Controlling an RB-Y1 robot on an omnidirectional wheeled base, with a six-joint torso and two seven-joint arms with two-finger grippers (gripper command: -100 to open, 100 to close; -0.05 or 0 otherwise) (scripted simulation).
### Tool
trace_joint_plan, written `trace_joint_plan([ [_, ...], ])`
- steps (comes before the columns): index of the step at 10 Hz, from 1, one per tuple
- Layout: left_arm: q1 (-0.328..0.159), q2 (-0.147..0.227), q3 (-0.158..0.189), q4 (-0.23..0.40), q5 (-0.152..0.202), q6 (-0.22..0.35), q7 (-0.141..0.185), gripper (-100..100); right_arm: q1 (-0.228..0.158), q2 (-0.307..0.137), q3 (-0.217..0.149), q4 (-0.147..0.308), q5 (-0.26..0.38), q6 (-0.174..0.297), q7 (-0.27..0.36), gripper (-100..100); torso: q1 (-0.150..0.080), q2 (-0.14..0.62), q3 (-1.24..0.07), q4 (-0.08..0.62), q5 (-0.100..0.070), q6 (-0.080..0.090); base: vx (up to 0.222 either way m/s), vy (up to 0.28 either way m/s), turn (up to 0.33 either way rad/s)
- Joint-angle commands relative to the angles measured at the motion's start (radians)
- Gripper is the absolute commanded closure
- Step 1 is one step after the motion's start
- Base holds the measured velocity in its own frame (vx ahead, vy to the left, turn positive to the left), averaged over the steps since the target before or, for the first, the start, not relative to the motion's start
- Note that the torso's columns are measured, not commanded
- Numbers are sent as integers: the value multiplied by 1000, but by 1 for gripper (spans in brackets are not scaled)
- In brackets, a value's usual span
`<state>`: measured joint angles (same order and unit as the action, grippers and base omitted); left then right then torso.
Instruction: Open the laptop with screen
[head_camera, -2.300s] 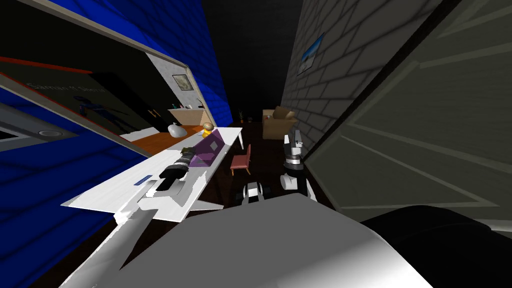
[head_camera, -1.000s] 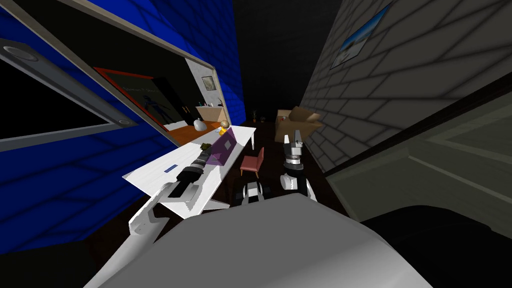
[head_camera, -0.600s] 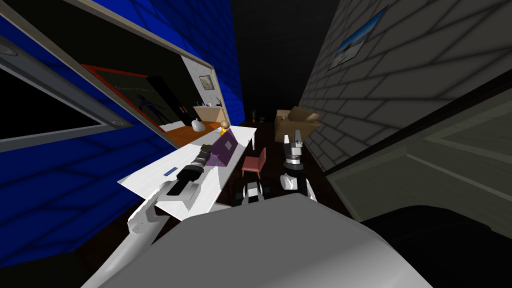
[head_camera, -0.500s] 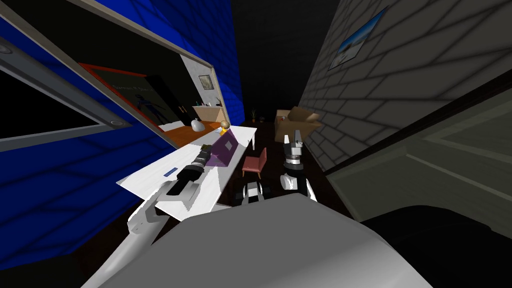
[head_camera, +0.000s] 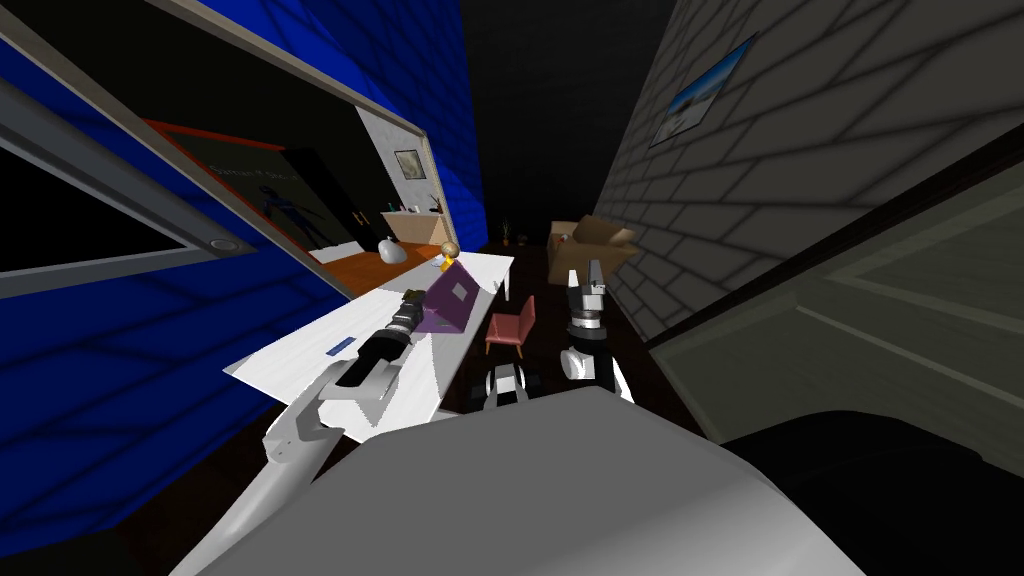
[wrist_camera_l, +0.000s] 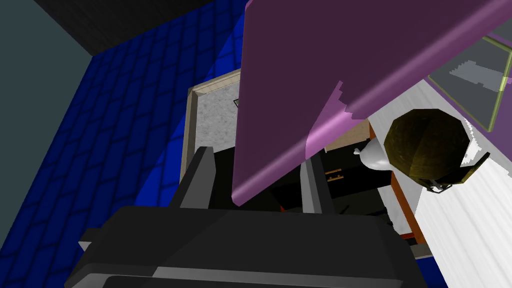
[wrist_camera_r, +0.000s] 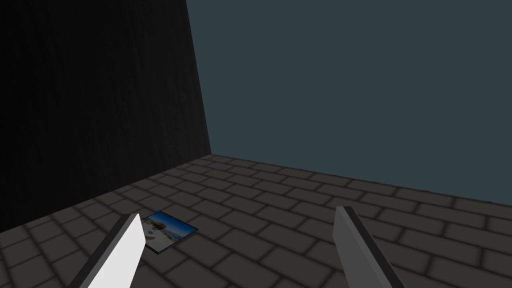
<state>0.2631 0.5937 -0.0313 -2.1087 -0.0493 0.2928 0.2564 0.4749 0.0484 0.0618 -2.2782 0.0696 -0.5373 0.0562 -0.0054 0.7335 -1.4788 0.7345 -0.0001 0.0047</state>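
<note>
Laptop (head_camera: 447, 300) sits centre-frame on white table (head_camera: 310, 340), lid part-raised. Left gripper (wrist_camera_l: 257, 156) straddles lid corner directly ahead, fingers (wrist_camera_l: 202, 175) apart. Right gripper (head_camera: 588, 272) hangs open, empty, well apart at right.

Left tool (wrist_camera_l: 257, 153) outstretched, grip partly open; right tool (wrist_camera_r: 237, 211) upright, fingers (wrist_camera_r: 127, 245) apart.

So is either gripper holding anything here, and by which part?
Left gripper is at the purple laptop lid's corner, not gripping it; right gripper is open, holding nothing.
</note>
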Motion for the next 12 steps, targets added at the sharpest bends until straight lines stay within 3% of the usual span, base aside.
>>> trace_joint_plan([
  [1, 4, -5, -5, -1, 16, 8, 15, 100, 0, 0, 0, 0, 0, 0, 0, 0, 1, 0, 0, 0, 0, -1, 0, 0, 0],
  [8, 4, -5, -5, -1, 16, 8, 15, 100, 0, 0, 0, 0, 0, 0, 0, 0, 4, 1, 1, 3, 0, -4, 1, 0, 3],
  [9, -45, -13, -34, 49, 59, -16, 8, 100, 0, 0, 0, 0, 0, 0, 0, 0, 5, 2, 1, 3, 0, -4, -32, 3, -18],
  [11, -83, -13, -34, 104, 59, -16, 8, 100, 0, 0, 0, 0, 0, 0, 0, 0, 5, 3, 2, 4, 0, -2, -41, 5, -27],
  [12, -123, -21, -62, 134, 103, -39, 2, 100, 0, 0, 0, 0, 0, 0, 0, 0, 5, 2, 2, 3, 0, -4, -43, 6, -32],
])
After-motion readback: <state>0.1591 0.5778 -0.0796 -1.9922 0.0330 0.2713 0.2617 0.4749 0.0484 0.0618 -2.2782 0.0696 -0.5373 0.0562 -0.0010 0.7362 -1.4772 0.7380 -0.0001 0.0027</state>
